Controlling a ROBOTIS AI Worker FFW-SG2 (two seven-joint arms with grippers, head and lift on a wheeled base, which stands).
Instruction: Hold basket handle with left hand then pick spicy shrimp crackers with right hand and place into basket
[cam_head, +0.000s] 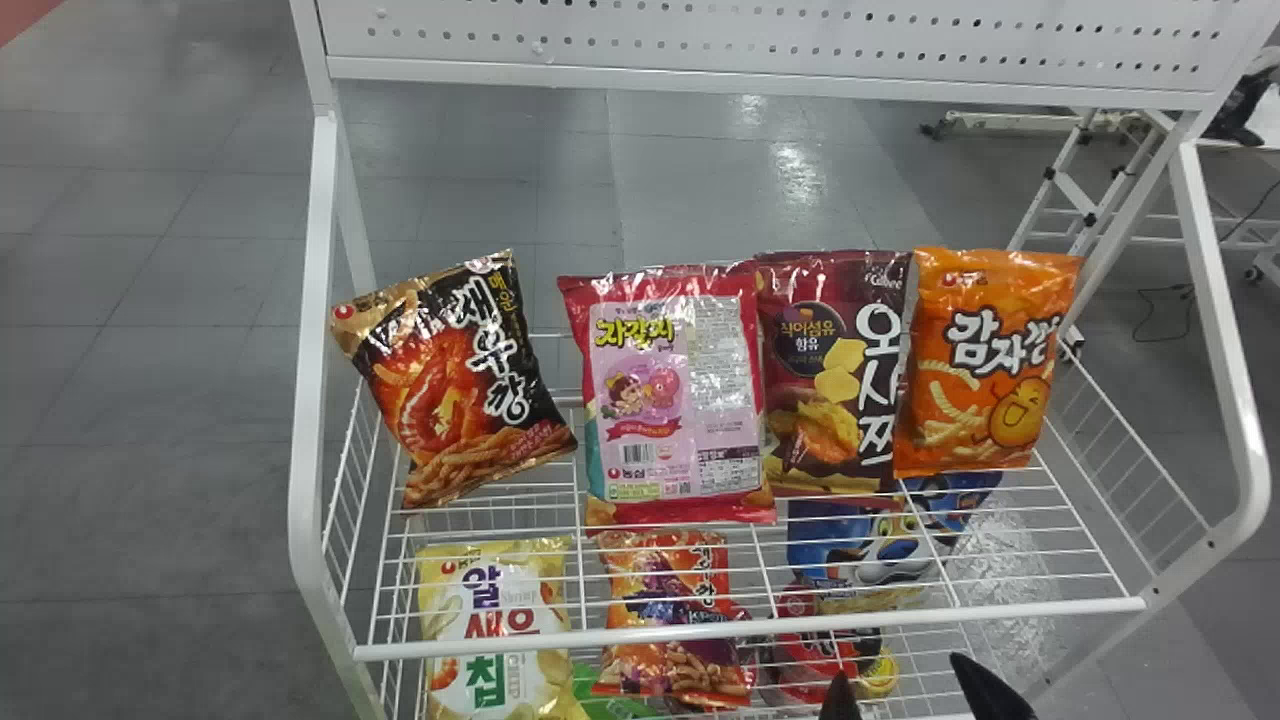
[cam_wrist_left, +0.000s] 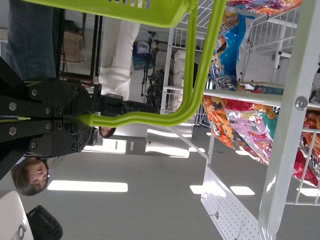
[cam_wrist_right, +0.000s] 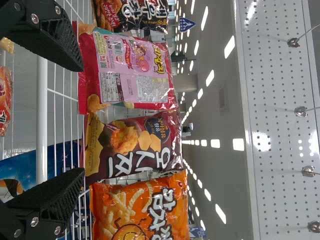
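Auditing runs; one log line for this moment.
left hand: gripping green basket handle | right hand: open, before shelf | spicy shrimp crackers: on upper wire shelf

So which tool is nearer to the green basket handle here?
Left. The left tool is shut on the green basket handle itself. The right tool is away from it, open and facing the snack bags on the white rack.

- White wire rack (cam_head: 760, 627), across the frame's middle
- Upper level, left of centre: spicy shrimp crackers (cam_head: 450, 390), tilted
- Centre: pink-and-red bag (cam_head: 660, 400)
- Right of centre: maroon bag (cam_head: 830, 380), its edge overlapped by an orange bag (cam_head: 985, 370)
- Lower level, lower left: yellow bag (cam_head: 450, 590)
- Bottom centre: red-and-purple bag (cam_head: 660, 580)
- Lower right: blue bag (cam_head: 835, 545)
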